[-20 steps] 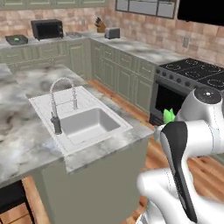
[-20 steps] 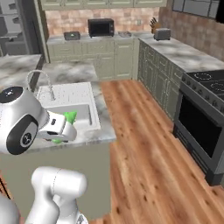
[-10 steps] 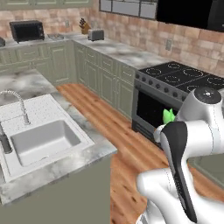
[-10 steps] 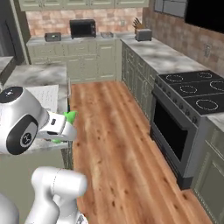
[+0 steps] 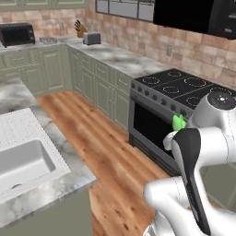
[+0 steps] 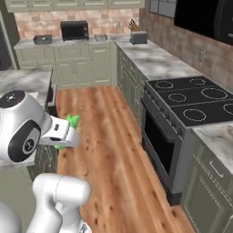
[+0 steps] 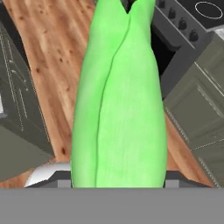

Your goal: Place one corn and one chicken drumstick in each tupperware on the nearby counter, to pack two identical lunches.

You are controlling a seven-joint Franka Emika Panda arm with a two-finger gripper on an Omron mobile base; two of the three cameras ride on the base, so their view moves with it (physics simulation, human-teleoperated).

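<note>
Above the wooden floor point(image 6: 113, 150), before the oven point(image 6: 161, 145): one corn point(image 7: 120, 100), bright green, lengthwise between the gripper point(image 6: 68, 134) jaws, tip projecting beyond them. Gripper pinching the corn, carried in mid-air.

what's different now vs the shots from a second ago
The base has turned: the island sink slid off toward the left of the left base view, and the stove shifted closer to the middle. The end effector stays closed on the corn, carried the same way.
</note>
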